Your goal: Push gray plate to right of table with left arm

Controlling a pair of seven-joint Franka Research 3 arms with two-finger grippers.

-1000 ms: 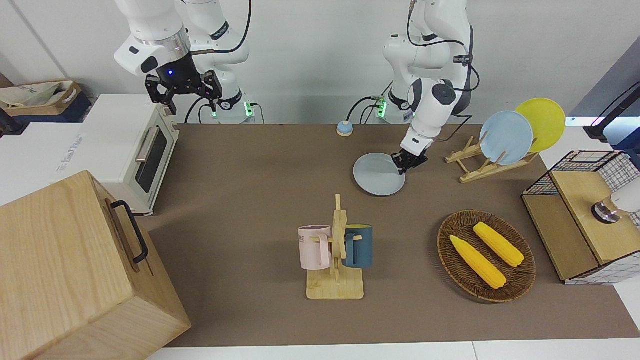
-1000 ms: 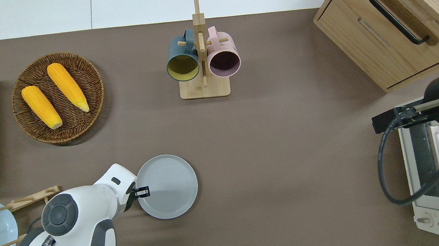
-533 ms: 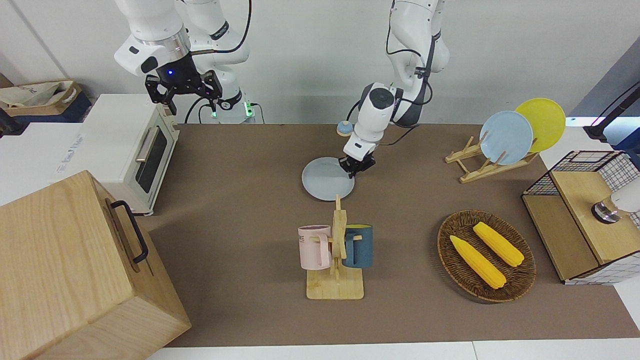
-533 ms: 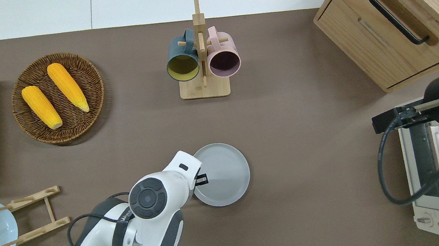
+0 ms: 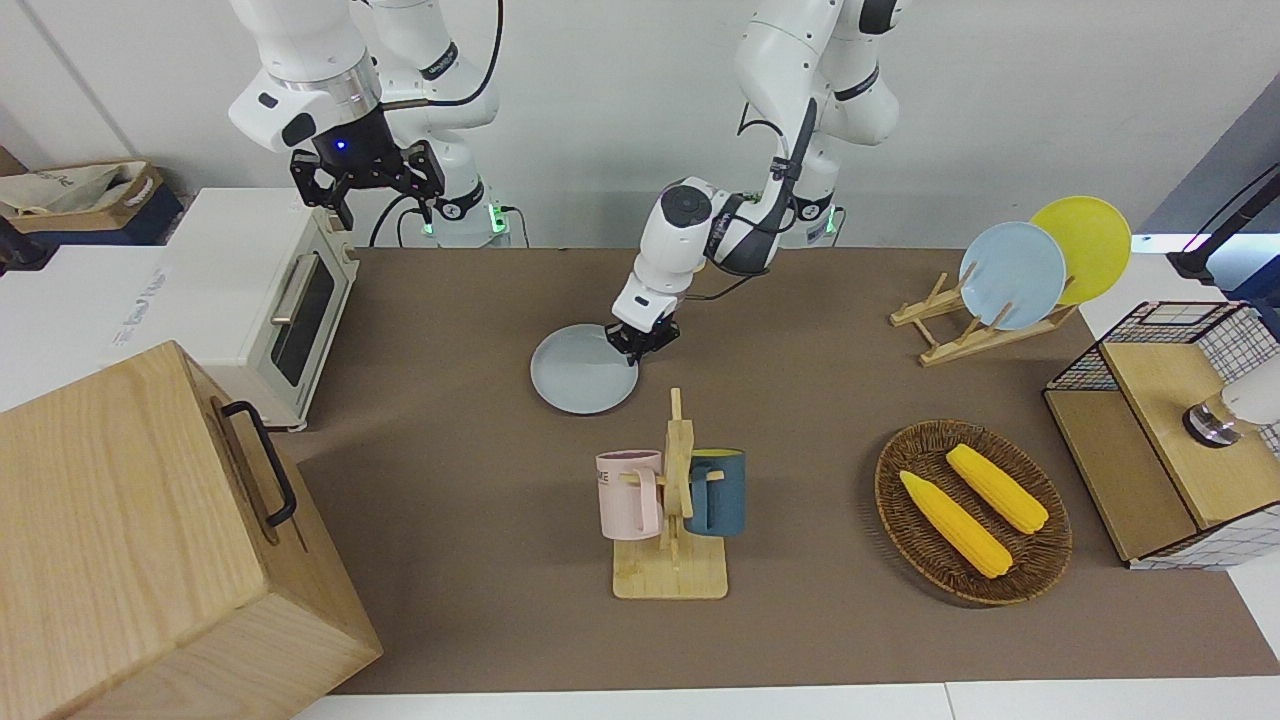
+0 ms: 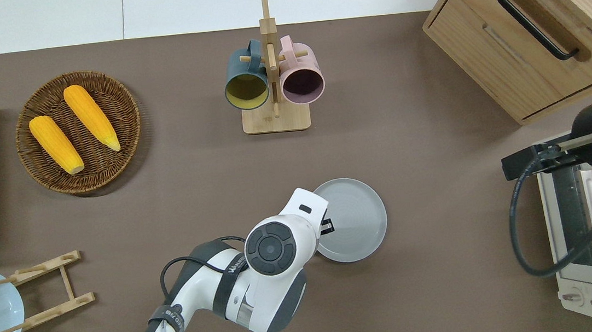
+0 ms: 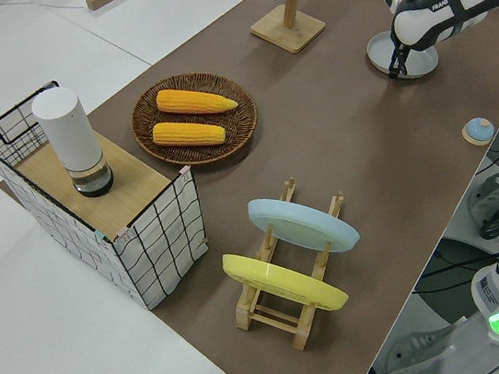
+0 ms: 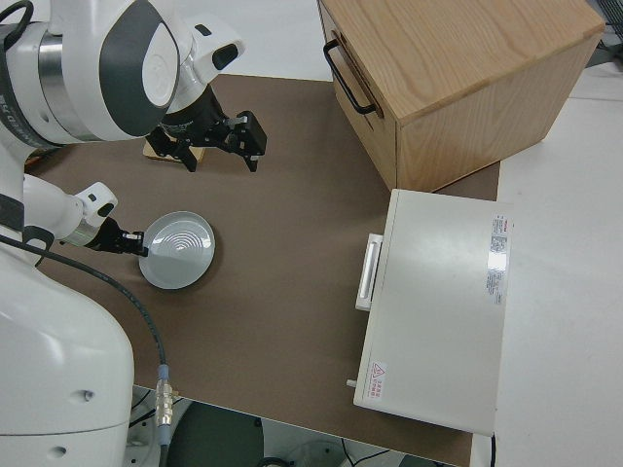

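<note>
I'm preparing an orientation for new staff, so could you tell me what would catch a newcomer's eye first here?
Likely the left gripper at the rim of the gray plate, mid-table, nearer the robots than the mug rack. Next, two yellow corn cobs in the wicker basket toward the left arm's end. The right arm is parked.

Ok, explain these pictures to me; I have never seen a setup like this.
Two white robot arms stand at a brown table, filmed from across it, from above and from each end. The left gripper holds the rim of the gray plate, which lies flat on the table; it pushes the plate along. The right gripper is open and its arm is parked. Also there: a mug rack, a basket of corn, a plate rack, a toaster oven and a wooden cabinet.
</note>
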